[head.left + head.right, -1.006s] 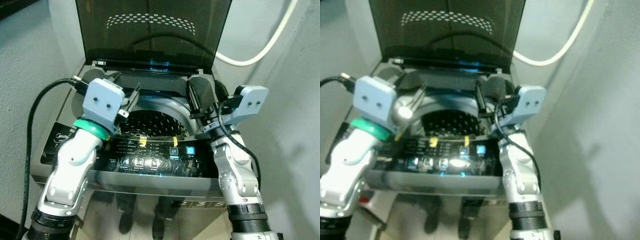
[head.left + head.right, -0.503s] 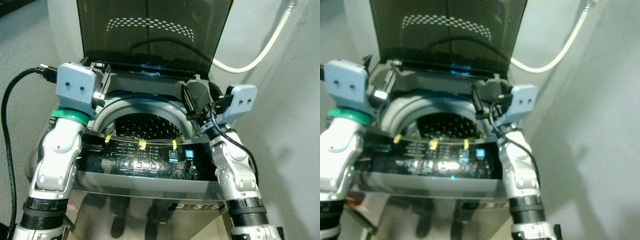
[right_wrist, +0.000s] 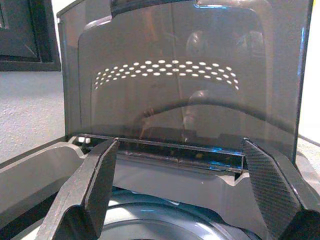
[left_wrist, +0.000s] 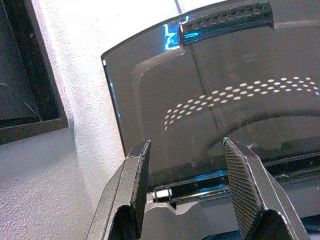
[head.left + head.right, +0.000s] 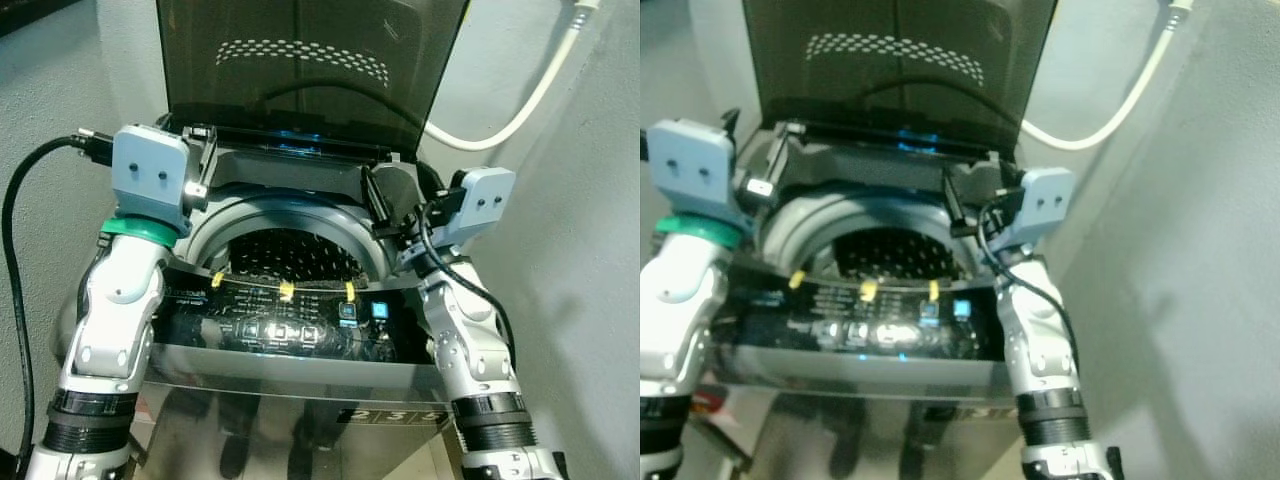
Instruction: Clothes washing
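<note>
Head view: washer (image 5: 290,330) against plaster wall (image 5: 50,90), lid (image 5: 310,60) raised; both pincers wide.

1. Even, fairly bright room light falls on the pale walls (image 5: 60,90).
2. The right eye view is softer and hazier than the left.
3. Lit buttons glare on the glossy control panel (image 5: 290,325).
4. Blue glints streak the tinted lid (image 4: 210,100).
5. The drum (image 5: 285,255) lies in shadow.
</note>
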Tool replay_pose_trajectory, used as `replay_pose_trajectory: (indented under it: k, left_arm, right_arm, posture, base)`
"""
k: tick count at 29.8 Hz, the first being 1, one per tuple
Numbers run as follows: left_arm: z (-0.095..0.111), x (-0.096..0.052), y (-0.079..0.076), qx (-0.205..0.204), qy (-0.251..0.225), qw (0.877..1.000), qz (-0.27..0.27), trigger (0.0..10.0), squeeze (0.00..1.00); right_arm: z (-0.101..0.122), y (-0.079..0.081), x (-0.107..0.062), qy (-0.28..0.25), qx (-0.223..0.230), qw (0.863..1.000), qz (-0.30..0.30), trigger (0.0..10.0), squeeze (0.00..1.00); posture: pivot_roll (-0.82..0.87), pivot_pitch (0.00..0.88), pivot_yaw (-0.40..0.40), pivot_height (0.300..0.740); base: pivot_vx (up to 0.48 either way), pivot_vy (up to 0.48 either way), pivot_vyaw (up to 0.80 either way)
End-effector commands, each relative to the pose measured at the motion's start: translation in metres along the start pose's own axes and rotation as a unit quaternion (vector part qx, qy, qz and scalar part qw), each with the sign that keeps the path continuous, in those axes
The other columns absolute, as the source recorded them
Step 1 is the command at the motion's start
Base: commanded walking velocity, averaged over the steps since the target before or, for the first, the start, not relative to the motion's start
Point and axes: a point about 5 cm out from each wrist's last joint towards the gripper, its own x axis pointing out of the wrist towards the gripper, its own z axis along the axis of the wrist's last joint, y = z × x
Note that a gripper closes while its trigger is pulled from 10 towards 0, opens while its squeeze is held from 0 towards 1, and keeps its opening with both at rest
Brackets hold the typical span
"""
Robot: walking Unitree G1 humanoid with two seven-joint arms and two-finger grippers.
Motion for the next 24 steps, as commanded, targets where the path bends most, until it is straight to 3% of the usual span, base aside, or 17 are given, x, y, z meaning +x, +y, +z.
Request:
replay_pose_trajectory:
  k: [1, 24]
  left_arm:
    - [-0.0022, 0.0008, -0.0028, 0.001, 0.001, 1.0, -0.005, 10.0, 0.0]
    - [-0.0051, 0.0019, -0.0044, 0.004, 0.003, 1.0, -0.011, 10.0, 0.0]
  right_arm:
    - [-0.0005, -0.0027, 0.0002, -0.001, -0.004, 1.0, -0.002, 10.0, 0.0]
    - [-0.0033, -0.0033, -0.0021, 0.003, -0.007, 1.0, -0.003, 10.0, 0.0]
  posture:
    - [0.04, 0.004, -0.044, 0.74]
    - [0.04, 0.014, -0.039, 0.74]
  base:
    - [-0.285, 0.0, 0.0]
    - [-0.324, 0.0, 0.0]
